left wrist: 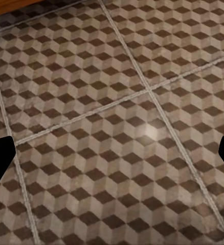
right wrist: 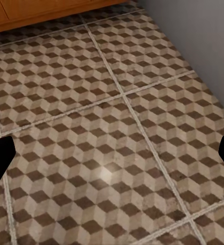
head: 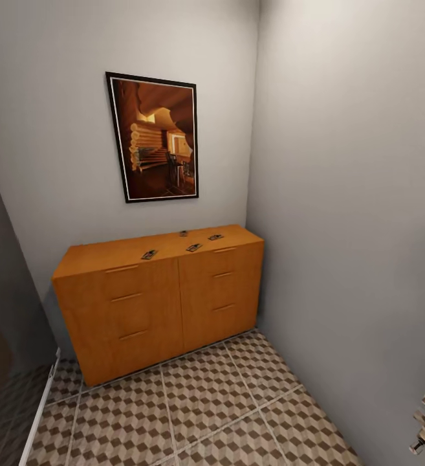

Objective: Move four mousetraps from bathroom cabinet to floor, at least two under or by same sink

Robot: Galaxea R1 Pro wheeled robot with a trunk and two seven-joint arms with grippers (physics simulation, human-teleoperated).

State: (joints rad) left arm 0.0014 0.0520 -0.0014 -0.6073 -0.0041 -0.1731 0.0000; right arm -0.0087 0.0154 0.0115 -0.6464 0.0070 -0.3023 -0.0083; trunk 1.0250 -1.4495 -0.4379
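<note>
Four mousetraps lie on top of the cabinet (head: 154, 304), three toward its right half and one left of the middle: one (head: 149, 254) nearest the front edge, one (head: 193, 247) right of it, one (head: 215, 237) further right, and one (head: 184, 233) at the back near the wall. They are apart from one another, none touching. All six drawers, two columns of three, are closed. A single framed picture (head: 152, 138) hangs on the grey wall above. The cabinet stands in the corner, its right end close to the side wall (head: 354, 213). In front of it the bathroom floor (head: 199, 408) of cube-patterned tiles is bare up to the cabinet's base. A white edge strip (head: 39, 414) runs along the floor at the left. The left end effector (left wrist: 112, 158) hangs over the tiles with its fingertips wide apart, nothing between them. The right end effector (right wrist: 112, 158) is likewise spread open above the floor near the side wall.
</note>
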